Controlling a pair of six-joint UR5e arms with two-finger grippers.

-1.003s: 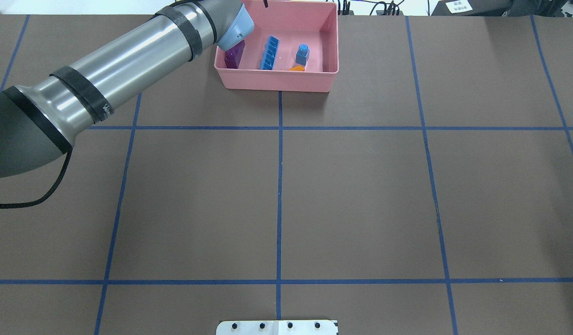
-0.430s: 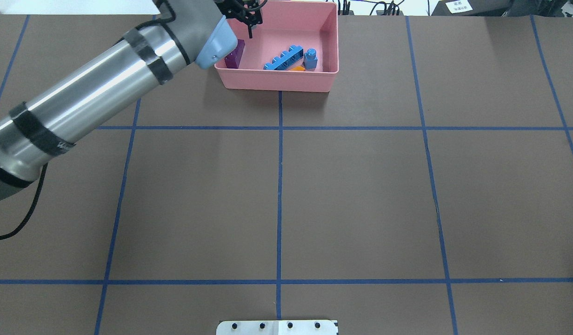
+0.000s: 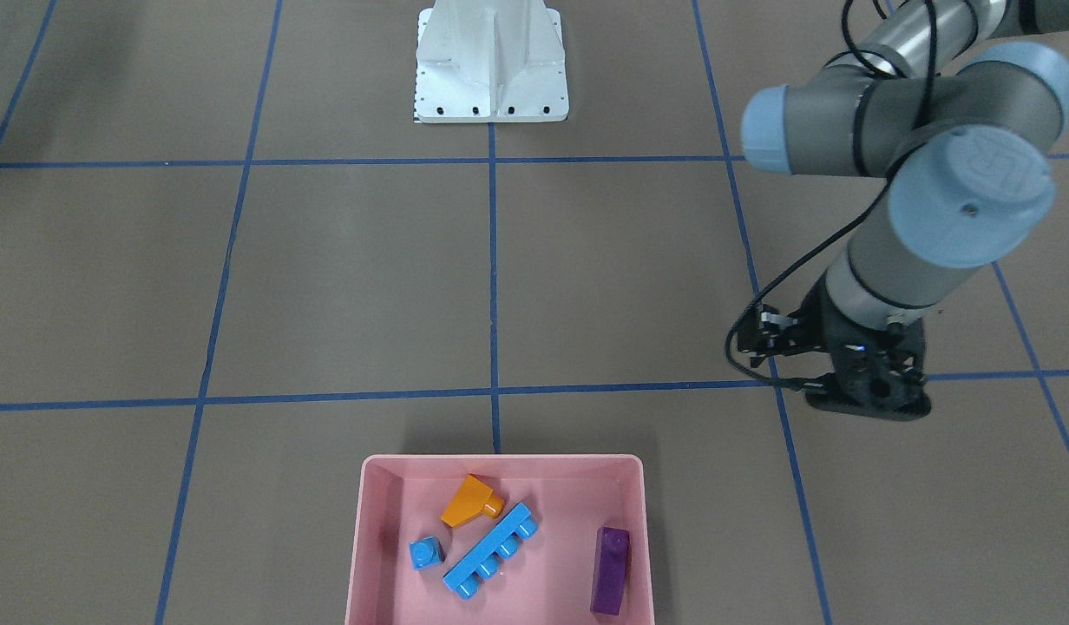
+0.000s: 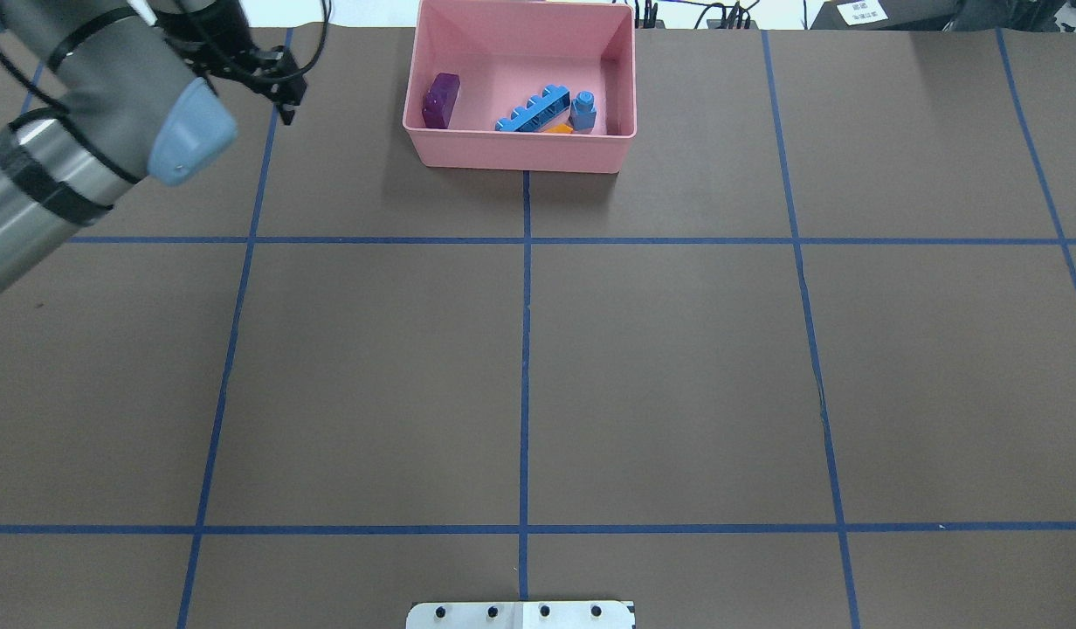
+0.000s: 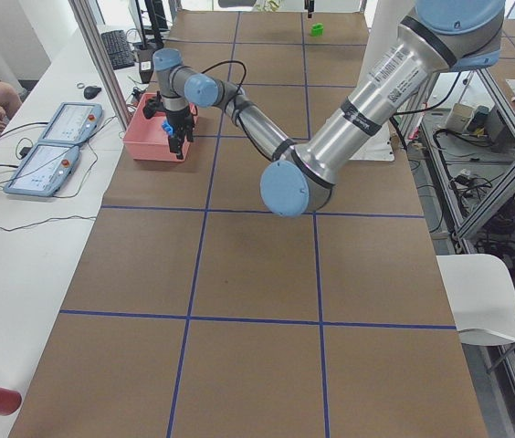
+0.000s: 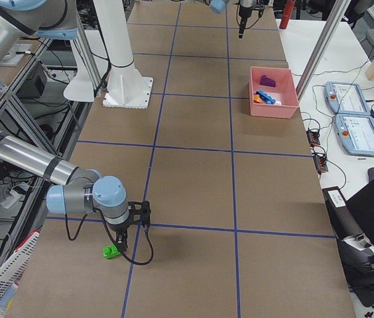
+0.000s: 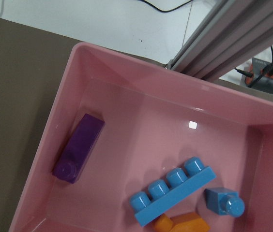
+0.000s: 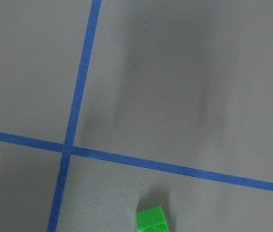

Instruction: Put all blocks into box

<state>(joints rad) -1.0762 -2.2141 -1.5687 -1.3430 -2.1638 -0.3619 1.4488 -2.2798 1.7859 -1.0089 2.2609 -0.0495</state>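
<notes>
While four blocks lie inside the pink box [image 4: 520, 153] at the worktop's [image 4: 660, 367] far edge, the green brick [image 6: 111, 252] sits alone on the brown surface, well apart from it. Seen from overhead, the purple block [image 4: 440, 99] lies by the box's left wall. The long blue strip [image 4: 531, 111], small blue cube [image 4: 582, 109] and orange sloped block [image 4: 558, 128] cluster near its right. The left gripper [image 4: 286, 109] hangs left of the box, and the right gripper [image 6: 122, 244] is just beside the green brick. The left gripper's fingers are wide open; whether the right's are wide or narrow cannot be told.

Pink box [image 4: 520, 153] holds four blocks [image 4: 531, 114]; green block [image 6: 111, 251] lies far outside
</notes>
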